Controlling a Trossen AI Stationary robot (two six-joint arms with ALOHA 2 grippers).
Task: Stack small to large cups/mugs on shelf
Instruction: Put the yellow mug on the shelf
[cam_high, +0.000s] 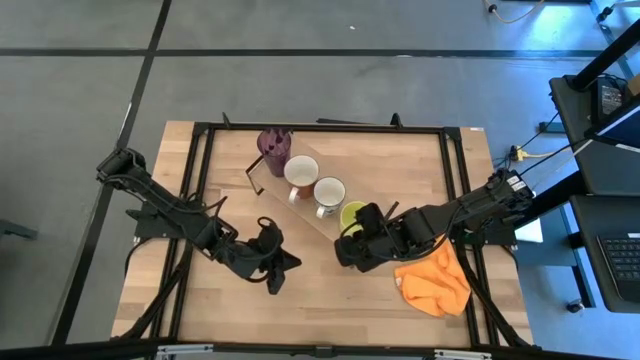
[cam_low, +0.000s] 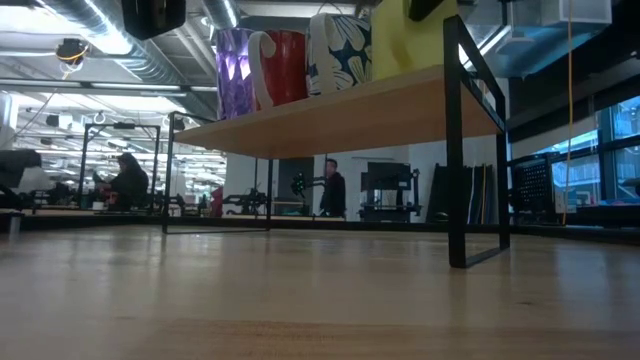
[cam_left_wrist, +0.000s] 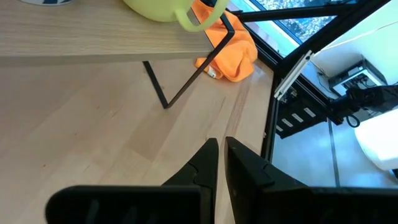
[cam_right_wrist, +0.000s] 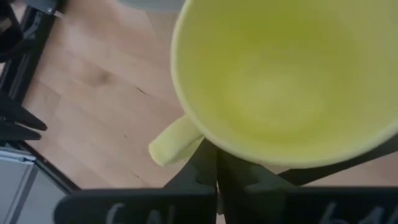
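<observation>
The yellow-green mug (cam_right_wrist: 280, 74) is cut off by the frame in the right wrist view, its rim just above the right gripper (cam_high: 352, 247), whose jaws are pressed together, empty. It stands on the shelf (cam_low: 340, 115). The left gripper (cam_high: 277, 262) is seen apart, jaws nearly closed, empty.

I count four drinking vessels: one tall dark purple tumbler (cam_high: 273, 146), one red-brown mug with a white inside (cam_high: 300, 172), one white mug with a dark blue leaf pattern (cam_high: 329, 192), and one yellow-green mug (cam_high: 351, 215). There is one long light-wood shelf with dark metal end bars (cam_high: 310, 215), one crumpled orange cloth (cam_high: 433, 283), and one wooden desk (cam_high: 320, 290).
</observation>
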